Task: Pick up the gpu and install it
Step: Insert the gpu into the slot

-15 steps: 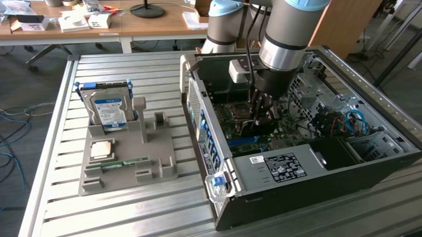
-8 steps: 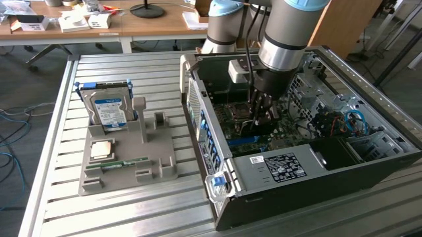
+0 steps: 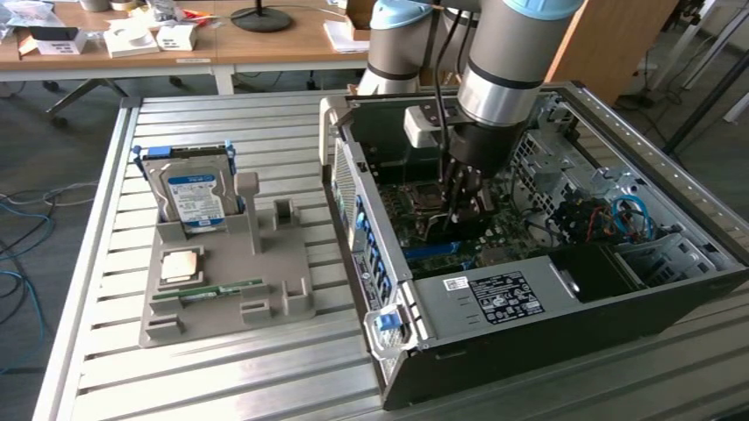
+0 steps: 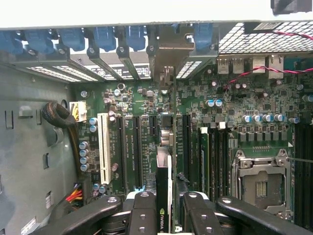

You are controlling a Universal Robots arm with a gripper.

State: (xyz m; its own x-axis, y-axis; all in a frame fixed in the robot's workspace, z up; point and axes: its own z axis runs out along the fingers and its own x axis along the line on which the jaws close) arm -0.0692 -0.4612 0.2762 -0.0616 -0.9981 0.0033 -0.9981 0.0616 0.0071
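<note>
My gripper (image 3: 457,210) reaches down into the open computer case (image 3: 492,342), over the motherboard (image 3: 427,241). It is shut on the gpu (image 3: 451,230), a thin dark card held on edge. In the wrist view the gpu (image 4: 164,193) runs edge-on between my black fingers (image 4: 144,215), and my gripper (image 4: 164,218) clamps it from both sides. Its pale metal bracket (image 4: 166,73) stands at the case's rear slot openings, between the blue slot latches (image 4: 105,36). The card lies in line with the black expansion slots (image 4: 134,152); whether it is seated I cannot tell.
On the slatted metal table (image 3: 210,368), at the exterior view's left, a grey holder (image 3: 228,281) carries a silver hard drive (image 3: 193,197), a processor chip (image 3: 179,265) and a green memory stick (image 3: 209,290). Inside the case are the processor socket (image 4: 259,183), a white slot (image 4: 103,149) and cables (image 3: 626,215).
</note>
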